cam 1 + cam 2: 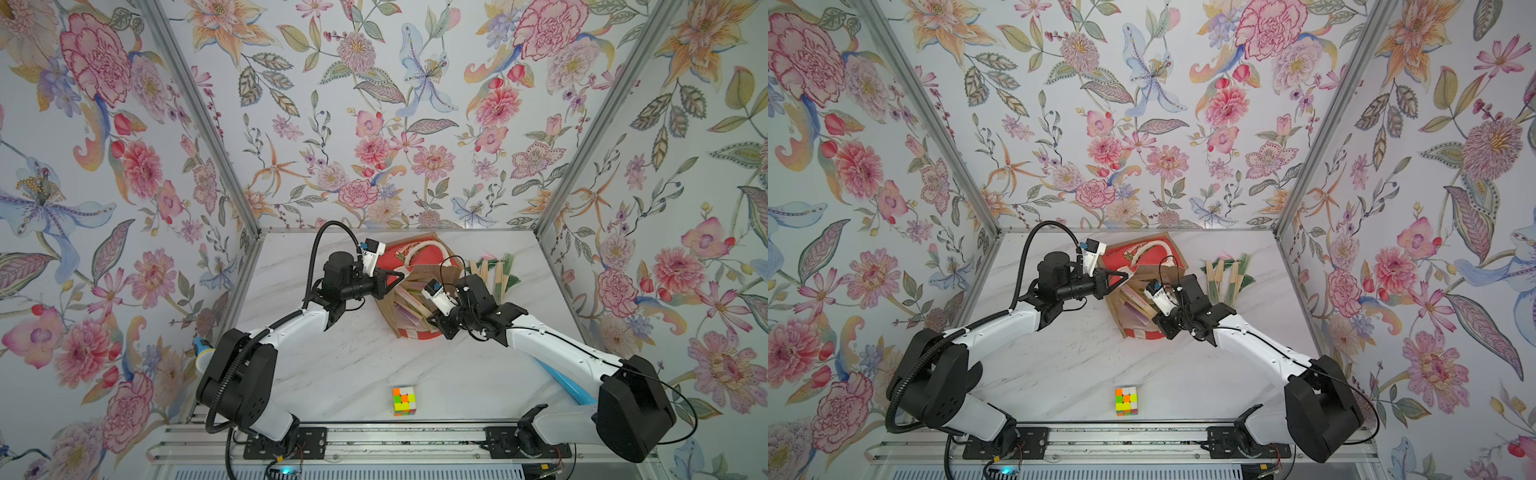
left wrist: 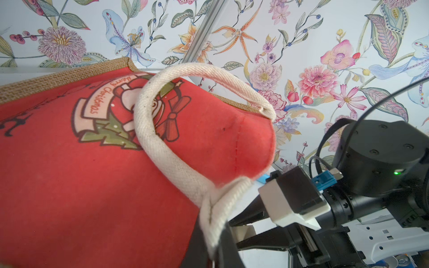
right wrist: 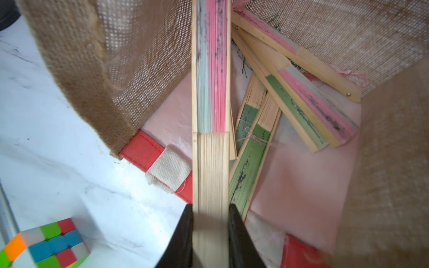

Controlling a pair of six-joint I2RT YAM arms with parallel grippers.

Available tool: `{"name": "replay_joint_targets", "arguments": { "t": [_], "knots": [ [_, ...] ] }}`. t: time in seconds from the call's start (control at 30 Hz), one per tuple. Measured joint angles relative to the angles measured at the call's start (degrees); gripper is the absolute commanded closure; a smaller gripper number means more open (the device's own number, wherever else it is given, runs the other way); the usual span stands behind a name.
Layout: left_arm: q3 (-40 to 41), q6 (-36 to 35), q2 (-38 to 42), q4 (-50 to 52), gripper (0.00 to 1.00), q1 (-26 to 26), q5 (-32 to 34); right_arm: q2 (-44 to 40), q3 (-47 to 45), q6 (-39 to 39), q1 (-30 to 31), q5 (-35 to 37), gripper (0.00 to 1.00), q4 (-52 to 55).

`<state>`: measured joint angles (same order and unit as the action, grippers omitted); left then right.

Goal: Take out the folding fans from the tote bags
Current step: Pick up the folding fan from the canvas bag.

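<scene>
Stretched white-and-black left arm (image 1: 291, 322) forward, black left pincer (image 1: 400, 277) pinched tight on white woven bag handle (image 2: 153, 148) between its fingers. Bent white-and-black right arm (image 1: 552, 345) inward, wrist tilted down, black right pincer (image 3: 210, 208) clamped around pale bamboo folding fan (image 3: 210, 150), one finger either side.

Left claw (image 2: 214, 243) seemingly pinches the white handle (image 2: 148, 130) of the tote bag (image 2: 69, 185).
</scene>
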<state>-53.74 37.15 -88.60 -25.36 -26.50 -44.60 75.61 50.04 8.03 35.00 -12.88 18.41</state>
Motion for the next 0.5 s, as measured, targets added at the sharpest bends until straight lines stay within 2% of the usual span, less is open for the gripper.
{"name": "replay_joint_targets", "arguments": {
  "t": [0.5],
  "knots": [
    [0.0,1.1,0.0,-0.4,1.00,0.0,0.1,-19.5,-7.1,-18.9,4.5,0.2,0.84,13.9]
  ]
}}
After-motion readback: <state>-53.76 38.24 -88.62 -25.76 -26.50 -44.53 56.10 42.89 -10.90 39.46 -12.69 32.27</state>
